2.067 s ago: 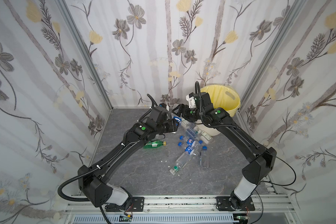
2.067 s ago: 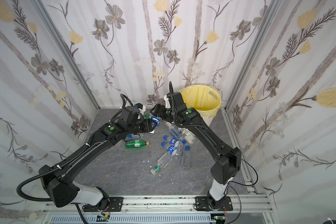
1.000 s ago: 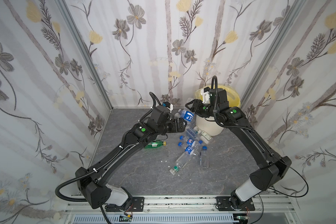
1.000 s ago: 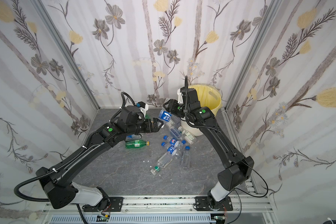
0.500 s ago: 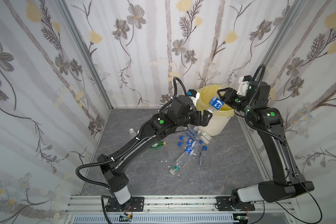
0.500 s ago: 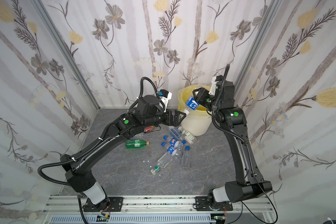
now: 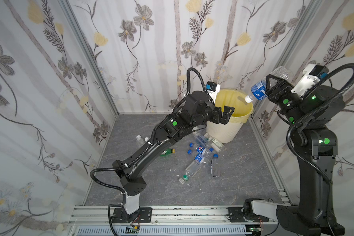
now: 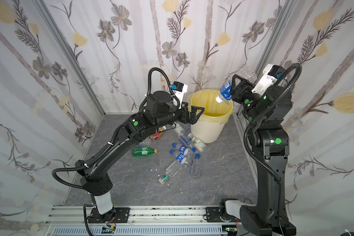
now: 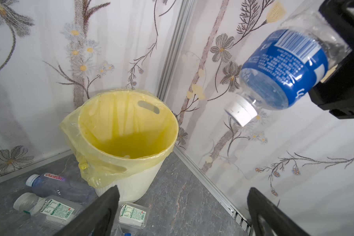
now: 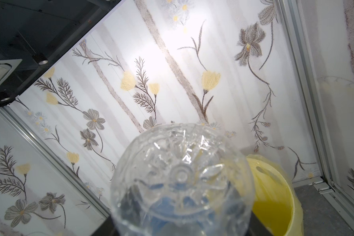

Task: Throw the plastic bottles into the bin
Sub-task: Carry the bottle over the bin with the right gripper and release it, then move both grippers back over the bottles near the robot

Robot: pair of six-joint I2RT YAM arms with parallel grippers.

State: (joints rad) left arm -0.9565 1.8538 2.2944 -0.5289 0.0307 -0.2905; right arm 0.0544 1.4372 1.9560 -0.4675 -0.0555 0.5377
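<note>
Cap tilted down, a blue-labelled bottle (image 7: pixel 258 91) sits grasped in the right end effector (image 7: pixel 269 88), high near the bin (image 7: pixel 223 134) at upper right; its clear base fills the right wrist view. The left end effector (image 7: pixel 226 114) hovers released at the rim, its arm (image 7: pixel 151 147) half-hiding 1 green bottle (image 7: pixel 168 151) among loose bottles (image 7: pixel 192 167) on the bench (image 7: pixel 233 183).

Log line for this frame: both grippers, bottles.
left gripper: open, empty, beside bin | right gripper: holds blue-label bottle cap-down near bin rim | floor: loose bottles

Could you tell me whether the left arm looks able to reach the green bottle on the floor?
Probably yes: the green bottle lies with bare floor beside it, though the open left claw must pull back from the bin.
</note>
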